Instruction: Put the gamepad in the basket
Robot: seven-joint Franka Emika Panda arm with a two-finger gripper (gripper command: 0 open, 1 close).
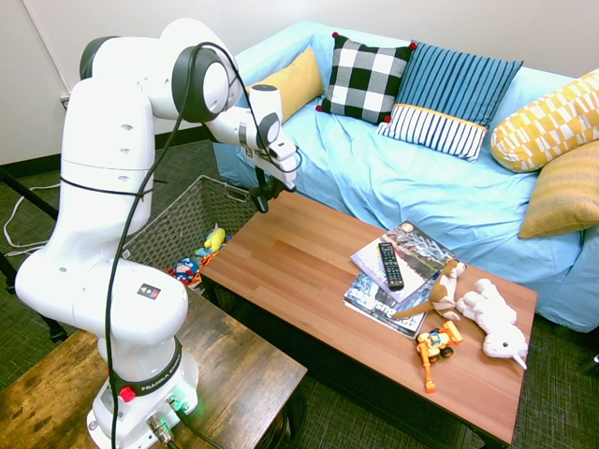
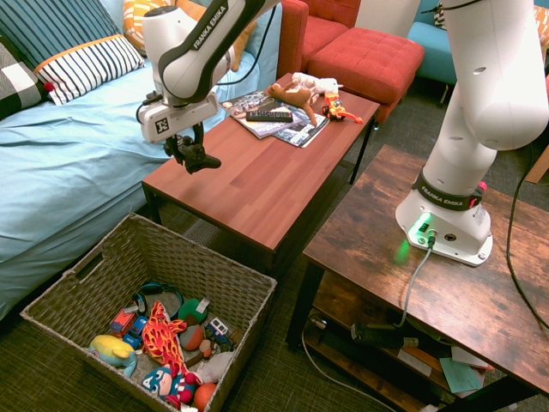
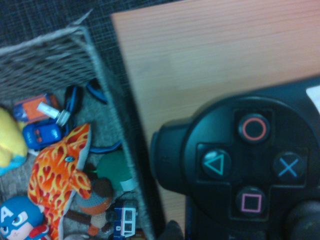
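Hanging above the near end of the wooden bench, the claw is pointing straight down and clamping the gamepad between its fingers, clear of the bench top; the gamepad's black body is filling much of the wrist view, its circle, triangle, cross and square buttons showing plainly; the basket is sitting on the floor just beside the bench end, below and to one side of the claw, holding toy cars, a flame-patterned plush, a yellow toy and other small toys; at the far end of the bench a slim black remote is lying on a stack of magazines, with a white plush and an orange toy vehicle near them; behind the bench a blue sofa is carrying several cushions.
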